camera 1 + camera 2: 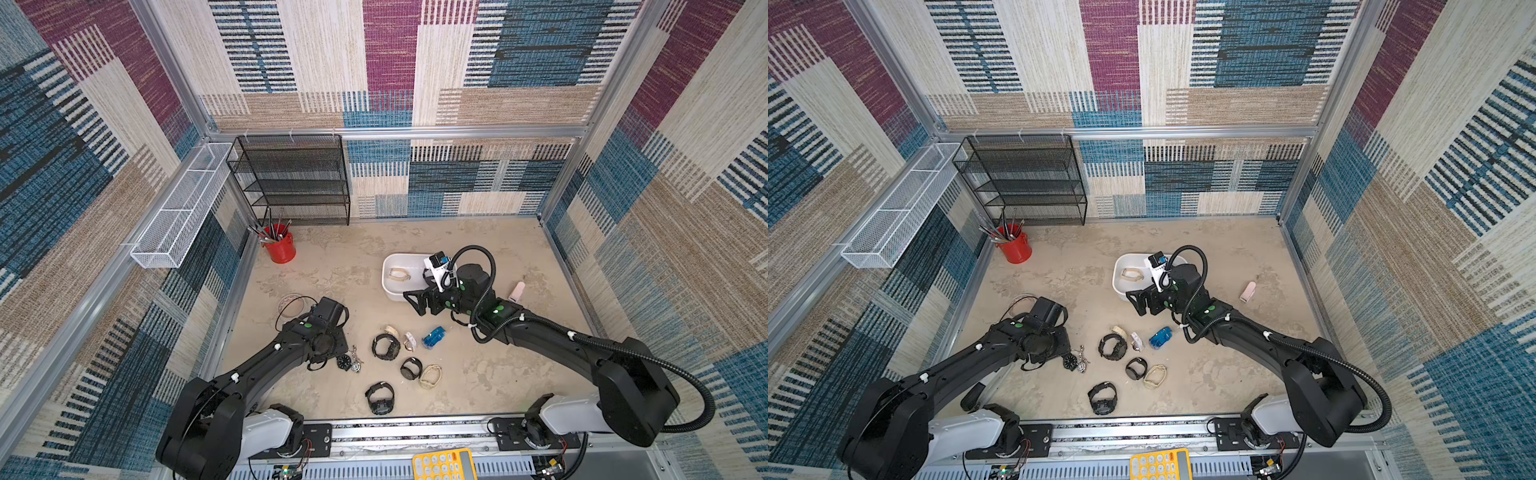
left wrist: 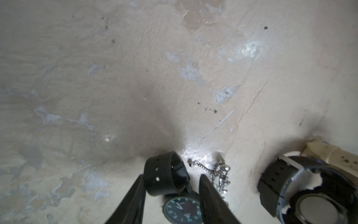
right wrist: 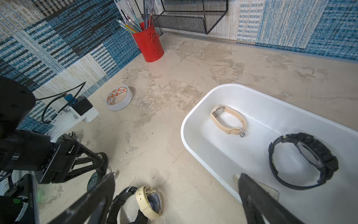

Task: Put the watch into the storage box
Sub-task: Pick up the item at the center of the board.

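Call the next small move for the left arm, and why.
Probably close the fingers on the strap. The left gripper straddles the black watch lying on the table, its looped strap between the fingers, with a gap showing on the side toward the silver chain. The chain lies close, so a straight close seems safest. The storage box has bare floor left.
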`<action>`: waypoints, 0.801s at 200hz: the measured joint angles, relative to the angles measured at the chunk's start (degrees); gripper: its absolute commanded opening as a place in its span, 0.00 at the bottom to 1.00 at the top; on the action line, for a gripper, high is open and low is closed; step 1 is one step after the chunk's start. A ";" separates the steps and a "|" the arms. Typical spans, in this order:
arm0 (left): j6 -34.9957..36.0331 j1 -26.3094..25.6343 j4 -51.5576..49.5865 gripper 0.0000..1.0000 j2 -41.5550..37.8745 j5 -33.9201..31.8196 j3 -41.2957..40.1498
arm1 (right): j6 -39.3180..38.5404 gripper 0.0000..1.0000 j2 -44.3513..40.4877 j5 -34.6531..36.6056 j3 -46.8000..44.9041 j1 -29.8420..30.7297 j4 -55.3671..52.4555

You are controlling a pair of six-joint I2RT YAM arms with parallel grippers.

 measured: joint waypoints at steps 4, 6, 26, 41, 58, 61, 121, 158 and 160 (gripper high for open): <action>0.00 0.00 0.11 0.42 0.20 0.02 0.02 | 0.00 1.00 0.00 0.00 0.00 0.02 0.02; 0.00 0.00 0.13 0.41 0.28 0.02 0.02 | 0.00 1.00 0.00 0.00 0.00 0.04 0.04; 0.11 0.00 0.55 0.34 1.01 0.17 0.22 | 0.00 1.00 0.07 -0.04 0.00 0.13 0.15; 0.24 0.00 1.03 0.31 1.33 0.33 0.39 | 0.00 1.00 0.26 -0.07 0.02 0.13 0.22; 0.26 0.00 1.55 0.27 1.73 0.44 0.59 | -0.02 1.00 0.44 -0.09 0.04 0.22 0.20; 0.26 0.00 1.60 0.26 1.77 0.46 0.61 | -0.02 1.00 0.44 -0.11 0.07 0.24 0.20; 0.44 0.00 3.32 0.10 2.71 1.49 2.14 | -0.42 1.00 0.81 -0.15 0.48 0.52 0.42; 1.46 0.00 3.98 0.05 2.40 2.97 3.85 | -0.39 1.00 1.01 -0.72 0.55 0.50 0.57; 1.44 0.00 3.98 0.05 2.32 2.99 4.02 | -0.39 1.00 1.01 -0.81 0.55 0.50 0.61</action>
